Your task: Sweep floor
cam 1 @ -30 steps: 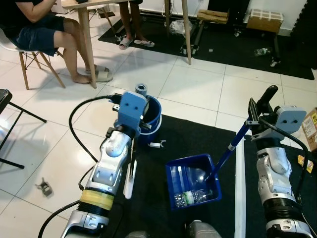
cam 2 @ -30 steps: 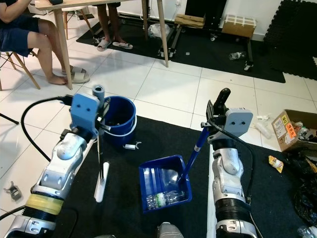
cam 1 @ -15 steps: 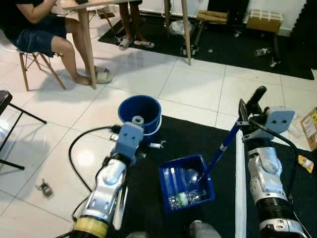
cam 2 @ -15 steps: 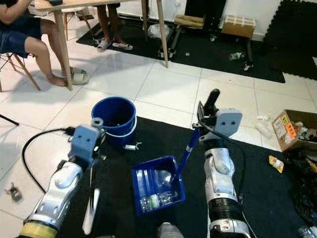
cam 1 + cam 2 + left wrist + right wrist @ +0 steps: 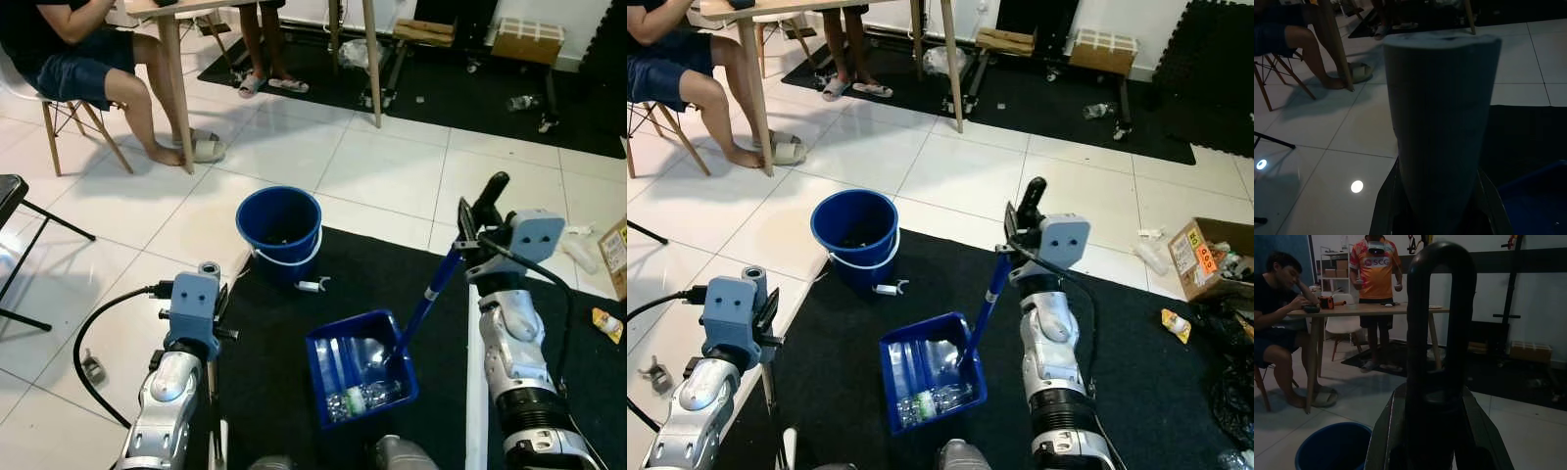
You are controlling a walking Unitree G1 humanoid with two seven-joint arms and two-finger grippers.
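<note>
Left eye view: the blue dustpan point(image 5: 361, 368) sits on the black mat point(image 5: 284, 323) right in front of me, tilted a little, with a crushed clear bottle point(image 5: 364, 396) and some clear wrapping lying inside it. Its long blue handle point(image 5: 429, 292) slants up and to my right, ending in a black looped grip point(image 5: 490, 192). My right gripper point(image 5: 470, 240) is clamped on that handle just under the loop; in the right wrist view my black fingers point(image 5: 1393, 431) press against either side of the grip point(image 5: 1440, 323).

My left gripper point(image 5: 764, 338) is down low on my left, at the edge of the mat where it meets the white tiles point(image 5: 127, 255). Its fingers are closed around the grey broom handle point(image 5: 1442, 122), which stands as a thick upright post between them in the left wrist view. A thin stick point(image 5: 770, 384) runs down below the gripper.

Beyond the dustpan stands a blue bucket point(image 5: 279, 227) with a white bail, at the mat's far edge. A small white clip point(image 5: 311, 286) lies on the mat just beside it.

Farther off, a person point(image 5: 73, 59) sits on a chair point(image 5: 59, 122) at a wooden table point(image 5: 176, 59), a bare foot on the tiles. A second person point(image 5: 1375, 279) stands behind the table.
</note>
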